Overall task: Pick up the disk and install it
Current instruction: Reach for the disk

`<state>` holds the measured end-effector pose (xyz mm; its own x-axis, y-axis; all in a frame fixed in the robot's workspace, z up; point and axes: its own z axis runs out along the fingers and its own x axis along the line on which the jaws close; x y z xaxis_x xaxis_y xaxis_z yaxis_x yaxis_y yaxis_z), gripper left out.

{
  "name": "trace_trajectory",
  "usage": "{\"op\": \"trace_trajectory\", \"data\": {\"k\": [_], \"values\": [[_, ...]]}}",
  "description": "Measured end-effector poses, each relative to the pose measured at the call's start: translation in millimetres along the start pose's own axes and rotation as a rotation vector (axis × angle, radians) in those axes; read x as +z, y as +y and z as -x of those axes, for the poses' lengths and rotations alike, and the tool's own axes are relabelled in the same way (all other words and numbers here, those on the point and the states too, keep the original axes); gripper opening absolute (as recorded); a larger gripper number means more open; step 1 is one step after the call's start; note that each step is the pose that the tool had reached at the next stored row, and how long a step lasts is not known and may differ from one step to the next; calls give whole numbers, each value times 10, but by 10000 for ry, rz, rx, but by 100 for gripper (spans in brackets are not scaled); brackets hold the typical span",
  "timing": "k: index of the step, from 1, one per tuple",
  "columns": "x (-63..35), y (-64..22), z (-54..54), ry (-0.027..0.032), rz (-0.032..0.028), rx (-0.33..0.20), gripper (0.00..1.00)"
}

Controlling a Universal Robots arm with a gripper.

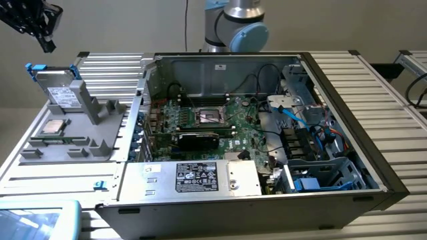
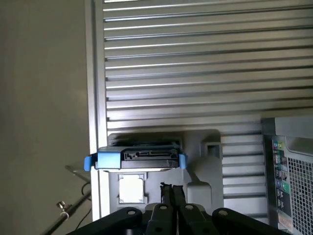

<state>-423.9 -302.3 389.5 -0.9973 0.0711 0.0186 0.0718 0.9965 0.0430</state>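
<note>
Slatted bench (image 1: 373, 75): disk (image 1: 59, 90) propped on grey fixture (image 1: 100, 115), prob. stiff, shock-sensitive. Grip its blue-framed sides; yr claw (image 2: 168, 188) closed, empty.

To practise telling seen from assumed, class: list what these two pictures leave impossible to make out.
1) The disk: label print too small to read in the exterior view; the wrist view meets it end-on, hiding the label face.
2) The gripper: in the exterior view, cut off at the upper corner on the exterior view's left.
3) The computer case: in the wrist view, cut by the picture's edge, its inside hidden.
</note>
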Motion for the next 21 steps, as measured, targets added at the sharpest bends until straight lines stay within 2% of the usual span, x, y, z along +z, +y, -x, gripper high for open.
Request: {"op": "trace_trajectory", "data": {"k": [5, 10, 13, 17, 21], "values": [[4, 31, -144, 44, -3, 1, 11], [12, 147, -297, 51, -4, 2, 11], [15, 178, -387, 65, -5, 3, 11], [16, 177, -406, 98, -7, 2, 11], [16, 178, -407, 102, -7, 4, 11]]}}
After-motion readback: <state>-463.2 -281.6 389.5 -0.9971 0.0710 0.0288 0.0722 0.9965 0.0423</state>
